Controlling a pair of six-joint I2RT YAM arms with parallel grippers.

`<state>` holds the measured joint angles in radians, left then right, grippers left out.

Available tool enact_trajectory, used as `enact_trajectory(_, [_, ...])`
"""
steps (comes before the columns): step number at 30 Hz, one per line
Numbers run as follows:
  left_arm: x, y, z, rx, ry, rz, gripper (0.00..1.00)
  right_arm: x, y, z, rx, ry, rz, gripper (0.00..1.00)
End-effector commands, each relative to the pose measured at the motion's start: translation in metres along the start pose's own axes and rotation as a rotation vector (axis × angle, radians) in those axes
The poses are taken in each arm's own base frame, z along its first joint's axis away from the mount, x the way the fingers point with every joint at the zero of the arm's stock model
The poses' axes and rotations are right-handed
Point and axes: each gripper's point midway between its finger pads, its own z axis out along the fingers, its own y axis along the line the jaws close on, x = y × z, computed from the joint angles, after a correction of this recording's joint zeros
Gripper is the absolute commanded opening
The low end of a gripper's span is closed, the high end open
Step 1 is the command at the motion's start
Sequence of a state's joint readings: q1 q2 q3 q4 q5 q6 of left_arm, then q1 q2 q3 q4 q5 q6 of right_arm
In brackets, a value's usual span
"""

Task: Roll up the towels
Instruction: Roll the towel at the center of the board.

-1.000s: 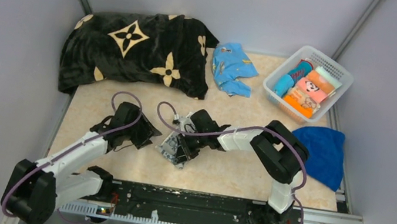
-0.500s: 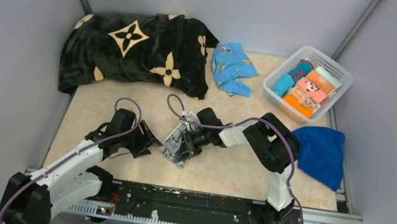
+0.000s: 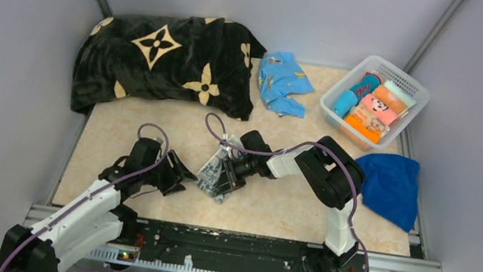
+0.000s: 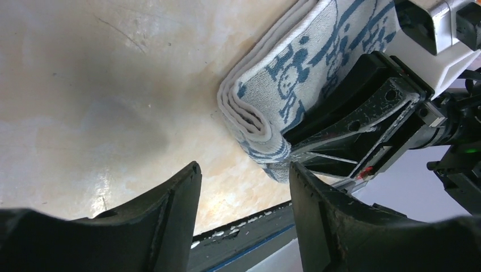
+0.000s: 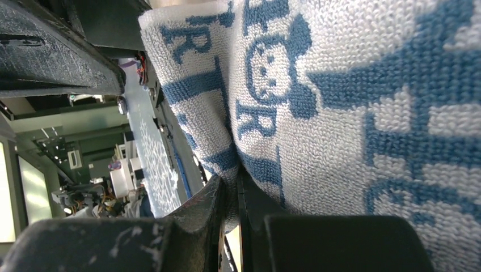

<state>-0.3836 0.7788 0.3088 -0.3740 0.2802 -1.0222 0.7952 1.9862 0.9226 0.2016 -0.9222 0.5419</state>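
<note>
The white towel with dark-blue print [image 3: 213, 172] lies folded in the middle of the table. My right gripper [image 3: 224, 172] is shut on it, with cloth pinched between the jaws; it fills the right wrist view [image 5: 351, 85]. My left gripper [image 3: 175, 175] is open and empty just left of that towel, which shows as a layered fold in the left wrist view [image 4: 283, 85]. The small turquoise towel [image 3: 283, 82] lies crumpled at the back. The large royal-blue towel [image 3: 390, 183] lies at the right edge.
A black blanket with cream flower motifs [image 3: 163, 59] covers the back left. A white basket [image 3: 409, 98] at the back right holds several rolled cloths. Grey walls close in on three sides. A metal rail [image 3: 243, 248] runs along the near edge.
My left arm has moved slightly toward the near edge, still beside the printed towel. My right gripper has barely moved and keeps hold of the towel.
</note>
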Motion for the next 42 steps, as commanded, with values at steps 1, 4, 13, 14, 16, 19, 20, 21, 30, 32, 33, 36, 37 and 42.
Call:
enact_trajectory(1, [0.004, 0.004, 0.001, 0.006, 0.008, -0.023, 0.63, -0.006, -0.01, 0.001, 0.008, -0.032, -0.014, 0.09])
enact_trajectory(4, [0.005, 0.001, 0.008, 0.02, 0.033, -0.019, 0.61, -0.006, -0.01, 0.001, 0.008, -0.031, -0.011, 0.1])
enact_trajectory(13, [0.002, 0.004, 0.031, -0.026, 0.078, -0.028, 0.54, -0.01, -0.001, -0.006, 0.016, -0.046, -0.053, 0.2])
enact_trajectory(14, [0.001, 0.006, 0.032, -0.038, 0.076, -0.033, 0.54, -0.011, 0.001, -0.008, 0.026, -0.05, -0.063, 0.22])
enact_trajectory(16, [0.003, 0.011, 0.033, -0.057, 0.078, -0.043, 0.54, -0.014, 0.003, -0.014, 0.062, -0.066, -0.091, 0.28])
enact_trajectory(19, [0.003, 0.015, 0.035, -0.072, 0.076, -0.062, 0.53, -0.017, 0.006, -0.022, 0.142, -0.087, -0.136, 0.34])
enact_trajectory(20, [0.004, 0.017, 0.035, -0.077, 0.076, -0.066, 0.53, -0.019, 0.008, -0.025, 0.17, -0.096, -0.159, 0.36])
enact_trajectory(21, [0.004, 0.018, 0.035, -0.08, 0.074, -0.07, 0.53, -0.019, 0.009, -0.028, 0.211, -0.104, -0.179, 0.37])
enact_trajectory(30, [0.007, 0.026, 0.038, -0.103, 0.081, -0.095, 0.53, -0.023, 0.042, -0.04, 0.464, -0.15, -0.425, 0.39])
enact_trajectory(32, [0.008, 0.027, 0.038, -0.108, 0.083, -0.097, 0.53, -0.018, 0.057, -0.033, 0.44, -0.138, -0.484, 0.38])
enact_trajectory(33, [0.008, 0.028, 0.038, -0.111, 0.084, -0.098, 0.53, -0.015, 0.064, -0.028, 0.419, -0.125, -0.509, 0.38])
enact_trajectory(36, [0.008, 0.029, 0.038, -0.115, 0.083, -0.101, 0.53, -0.005, 0.078, -0.013, 0.359, -0.08, -0.547, 0.38])
enact_trajectory(37, [0.008, 0.03, 0.038, -0.116, 0.083, -0.104, 0.53, -0.002, 0.079, -0.008, 0.343, -0.062, -0.548, 0.38])
enact_trajectory(42, [0.009, 0.032, 0.038, -0.126, 0.083, -0.107, 0.53, 0.003, 0.071, 0.01, 0.335, -0.011, -0.546, 0.38])
